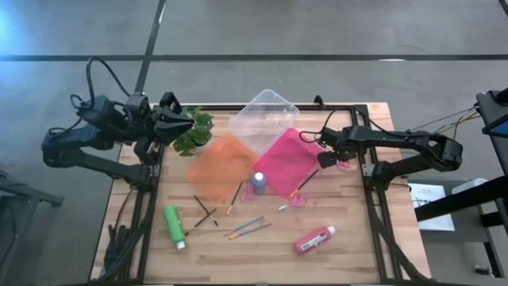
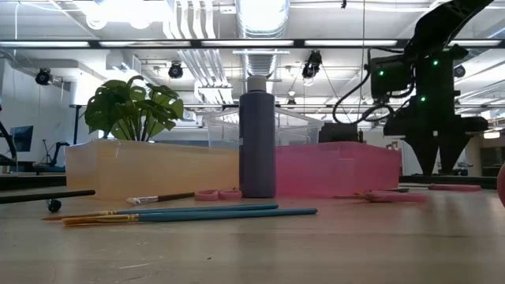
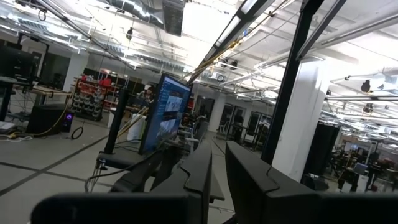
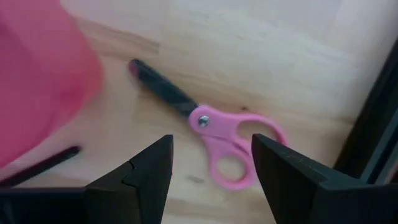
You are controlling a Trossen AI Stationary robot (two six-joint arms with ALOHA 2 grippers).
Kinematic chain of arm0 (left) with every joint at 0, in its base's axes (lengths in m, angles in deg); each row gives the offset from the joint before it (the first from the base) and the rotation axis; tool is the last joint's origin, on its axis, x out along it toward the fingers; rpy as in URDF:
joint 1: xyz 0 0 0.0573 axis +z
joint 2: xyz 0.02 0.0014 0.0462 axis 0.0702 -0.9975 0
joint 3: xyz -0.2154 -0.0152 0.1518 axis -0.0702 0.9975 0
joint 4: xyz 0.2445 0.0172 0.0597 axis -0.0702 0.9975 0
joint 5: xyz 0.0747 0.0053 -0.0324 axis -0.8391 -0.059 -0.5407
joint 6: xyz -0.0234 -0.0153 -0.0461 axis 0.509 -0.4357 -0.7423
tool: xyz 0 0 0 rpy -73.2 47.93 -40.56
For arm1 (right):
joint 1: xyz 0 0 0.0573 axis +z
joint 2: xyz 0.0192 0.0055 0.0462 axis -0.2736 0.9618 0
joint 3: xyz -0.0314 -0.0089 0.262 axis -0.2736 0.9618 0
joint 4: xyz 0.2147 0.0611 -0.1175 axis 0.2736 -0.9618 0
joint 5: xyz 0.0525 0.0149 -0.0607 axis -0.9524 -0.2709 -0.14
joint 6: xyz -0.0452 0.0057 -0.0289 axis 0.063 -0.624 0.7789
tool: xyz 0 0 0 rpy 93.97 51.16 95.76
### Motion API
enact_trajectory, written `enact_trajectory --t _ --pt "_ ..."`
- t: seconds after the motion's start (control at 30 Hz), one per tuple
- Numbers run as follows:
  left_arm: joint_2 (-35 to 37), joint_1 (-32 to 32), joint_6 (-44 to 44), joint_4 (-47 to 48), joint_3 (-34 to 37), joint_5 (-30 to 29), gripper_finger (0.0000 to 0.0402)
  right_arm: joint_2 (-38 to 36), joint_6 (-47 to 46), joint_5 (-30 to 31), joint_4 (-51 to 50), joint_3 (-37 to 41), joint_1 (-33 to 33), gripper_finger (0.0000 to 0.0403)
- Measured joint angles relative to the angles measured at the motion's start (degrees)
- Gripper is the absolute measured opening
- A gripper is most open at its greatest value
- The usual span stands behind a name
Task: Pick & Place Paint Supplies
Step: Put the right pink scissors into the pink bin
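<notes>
Two blue-handled paintbrushes [image 2: 201, 213] lay nearest the low camera, side by side on the wooden table [image 1: 349, 254], bristles pointing left. Behind them a blue-purple paint bottle [image 2: 257, 142] stood upright, white cap on top, in front of where the orange tray [image 2: 150, 167] and the pink tray [image 2: 339, 167] met. A clear tray [image 1: 264, 114] sat behind both, a leafy plant [image 1: 193, 131] at the far left corner.

Seen from above: green paint bottle [image 1: 175, 226] lying flat near the front left, red paint bottle [image 1: 314, 239] lying flat front right, both white-capped. Two dark brushes [image 1: 205, 211] crossed each other beside the green one.

Right gripper [image 4: 211, 165] hung over the table just right of the pink tray, jaws spread, nothing between them. Below it lay the pink-handled scissors [image 4: 214, 140], blades dark and closed, loops bright pink, flat on the wood.

Left gripper [image 3: 217, 180] was raised off the table's far left corner, pointing out into the room, fingers nearly together, holding nothing.
</notes>
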Motion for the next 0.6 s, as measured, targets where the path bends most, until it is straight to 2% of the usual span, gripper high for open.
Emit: enact_trajectory --t 0.17,0.33,0.47,0.6 --pt "0.0 0.0 -1.4 0.3 0.0 0.0 0.0058 -5.6 -7.3 -1.8 -1.5 0.3 0.4 0.0215" --pt "0.0 0.0 -1.4 0.4 0.0 0.0 0.0058 -10.8 -17.7 -1.9 -1.5 2.2 4.0 0.0215" --pt "0.0 0.0 -1.2 0.4 0.0 0.0 0.0058 -12.2 -23.0 -2.0 -1.5 5.0 7.5 0.0215" --pt "0.0 0.0 -1.2 0.4 0.0 0.0 0.0058 -11.9 -24.2 -1.9 -1.0 6.8 8.8 0.0215"
